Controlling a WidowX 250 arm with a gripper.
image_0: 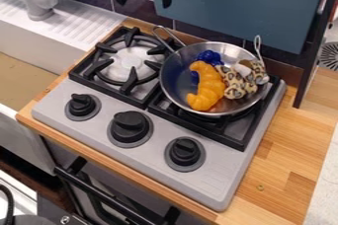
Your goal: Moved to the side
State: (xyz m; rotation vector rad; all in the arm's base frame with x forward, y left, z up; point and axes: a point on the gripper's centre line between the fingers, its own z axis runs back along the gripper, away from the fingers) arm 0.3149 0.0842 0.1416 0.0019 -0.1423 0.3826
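Pan (177, 85) (probably the thing to move) sits right of centre, holding an orange croissant (208, 86), a spotted plush (238, 83) and a blue toy (210, 56). Near the top edge, the gripper (144, 4) has its fingers apart, grasping nothing. Approach seems in hand; next, it should descend toward lower right and clasp the pan.

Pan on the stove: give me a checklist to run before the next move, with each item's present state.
1. Gripper open, nothing between its fingers: ok.
2. Gripper above the pan: not ok, it hangs near the view's top edge.
3. Pan on the stove's right-hand burner: ok.
4. Orange croissant inside the pan: ok.
5. Blue toy uncovered: not ok, the croissant partly hides it.
6. Thing to move identified: cannot tell, the task names none.
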